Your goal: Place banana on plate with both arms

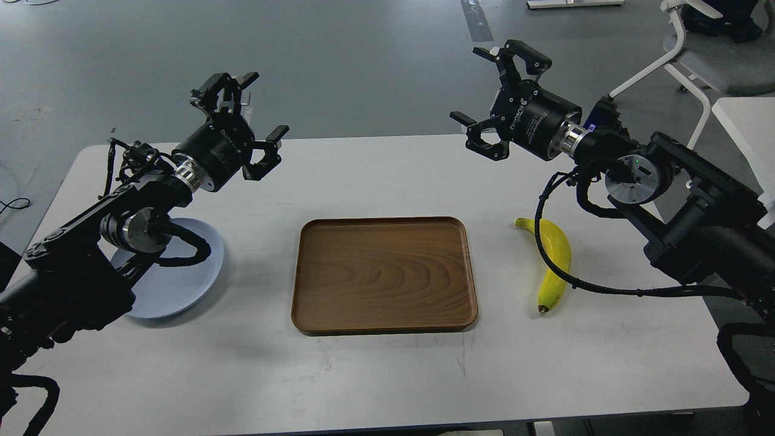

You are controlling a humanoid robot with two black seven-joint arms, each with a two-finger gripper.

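Banana point(556, 261) lay alone on the white worktop point(375, 375) in the head view, right of the wooden tray point(384, 274), stem pointing away from the robot and dark tip toward it. It looked light and soft-skinned, likely to bruise under a hard pinch and to roll on its curve, so a gentle hold across the thick middle seemed the safest bet. A loose black cable point(548, 242) from the right arm crossed in front of the fruit (whether it touched could not be told) and could snag a descending claw.

Both claws hung above the worktop with fingers spread wide, holding nothing: the right claw point(487, 100) well above the banana and farther back, the left claw point(245, 115) over the far left. The plate point(181, 290) sat at the left, partly hidden beneath the left arm's joints, with the tray between it and the banana. An office chair point(702, 54) stood beyond the worktop.
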